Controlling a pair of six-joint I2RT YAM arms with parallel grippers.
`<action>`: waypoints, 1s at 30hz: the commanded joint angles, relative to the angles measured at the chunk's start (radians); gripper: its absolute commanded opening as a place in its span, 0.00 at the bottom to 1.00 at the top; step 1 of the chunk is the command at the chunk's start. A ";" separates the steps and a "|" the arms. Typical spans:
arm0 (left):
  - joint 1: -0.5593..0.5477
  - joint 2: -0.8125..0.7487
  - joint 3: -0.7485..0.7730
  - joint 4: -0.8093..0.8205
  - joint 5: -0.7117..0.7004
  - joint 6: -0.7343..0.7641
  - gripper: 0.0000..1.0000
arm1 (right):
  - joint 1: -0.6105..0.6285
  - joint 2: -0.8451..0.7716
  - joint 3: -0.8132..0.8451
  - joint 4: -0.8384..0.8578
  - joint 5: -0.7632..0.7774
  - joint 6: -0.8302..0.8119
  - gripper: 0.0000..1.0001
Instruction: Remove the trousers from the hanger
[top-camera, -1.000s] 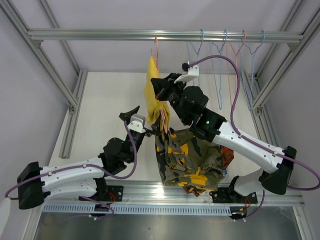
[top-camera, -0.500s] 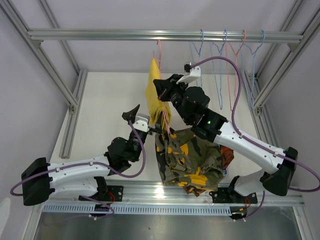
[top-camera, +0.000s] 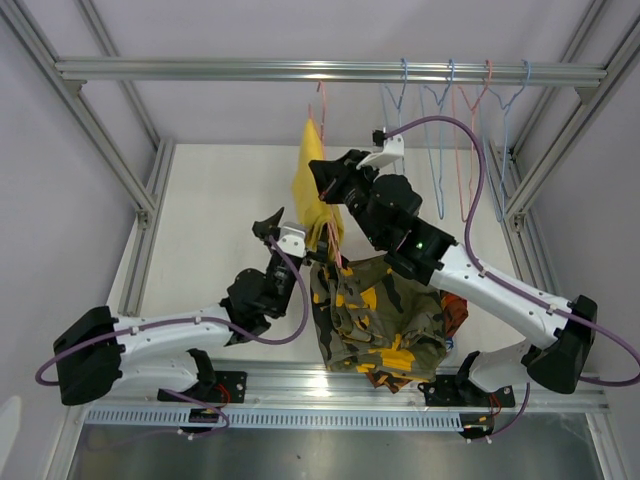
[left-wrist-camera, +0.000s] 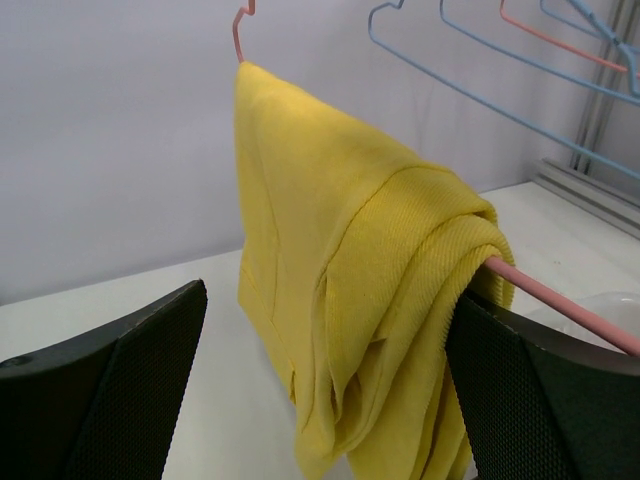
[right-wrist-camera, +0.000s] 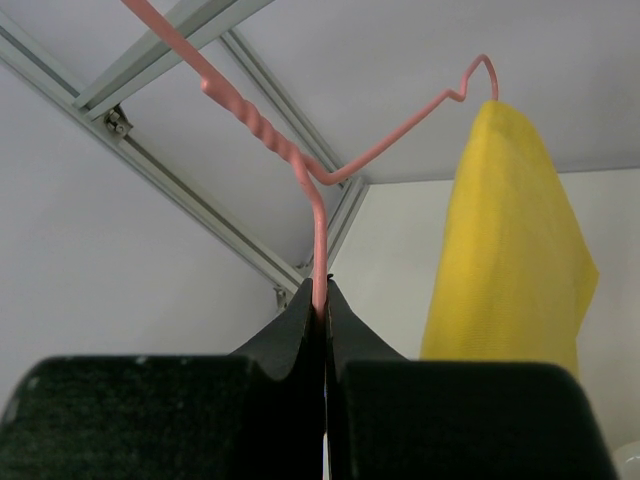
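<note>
Right arm (top-camera: 470, 275) reaches up and forward, elbow high; right gripper (right-wrist-camera: 322, 305) is pinched onto the hanger (right-wrist-camera: 320, 230) wire. Left arm (top-camera: 160, 340) lies low, wrist raised; left gripper (left-wrist-camera: 330, 340) is spread wide, framing the yellow trousers (left-wrist-camera: 340, 280) draped over the hanger bar. A pile (top-camera: 375, 320) lies beneath.

trousers (left-wrist-camera: 350, 280): plain yellow | hanger (right-wrist-camera: 318, 250): pink | folded garment (top-camera: 375, 320): olive-yellow camouflage
</note>
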 joint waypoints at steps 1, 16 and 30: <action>0.017 0.043 0.046 0.078 0.008 -0.045 0.99 | -0.007 -0.083 0.025 0.226 -0.017 0.025 0.00; 0.032 0.182 0.125 0.200 0.035 -0.007 0.27 | -0.025 -0.129 -0.024 0.212 -0.059 0.076 0.00; 0.046 0.259 0.156 0.250 0.038 -0.002 0.06 | -0.027 -0.192 -0.090 0.183 -0.108 0.162 0.00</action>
